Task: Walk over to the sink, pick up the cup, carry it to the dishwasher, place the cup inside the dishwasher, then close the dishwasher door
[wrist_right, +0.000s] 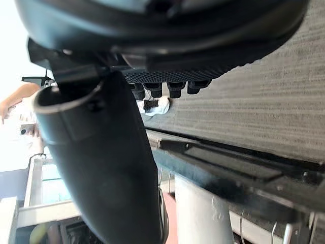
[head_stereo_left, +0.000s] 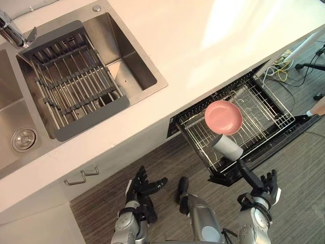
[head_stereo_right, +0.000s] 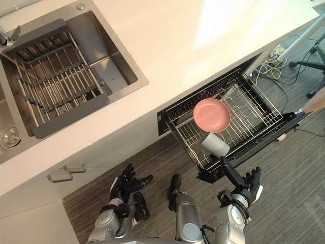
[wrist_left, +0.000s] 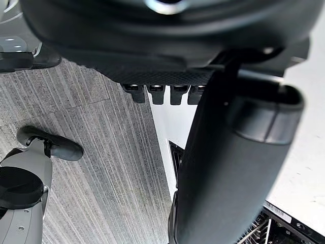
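My right hand (head_stereo_left: 268,185) and left hand (head_stereo_left: 142,187) both hang spread and empty over striped grey floor (head_stereo_left: 299,173), the cup (head_stereo_left: 227,147) lying on its side in the pulled-out dishwasher rack (head_stereo_left: 269,109) at one o'clock, sink (head_stereo_left: 134,68) and white counter (head_stereo_left: 203,46) toward ten, while my right wrist view catches a person's shoe (wrist_right: 155,105)

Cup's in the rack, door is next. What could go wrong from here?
1. The rack sits pulled out over the open door; lifting the door first would likely jam.
2. The cup lies tilted at the rack's front edge, next to the pink plate; a shove may roll it out.
3. A person's arm reaches near the door's far corner: pinch risk.
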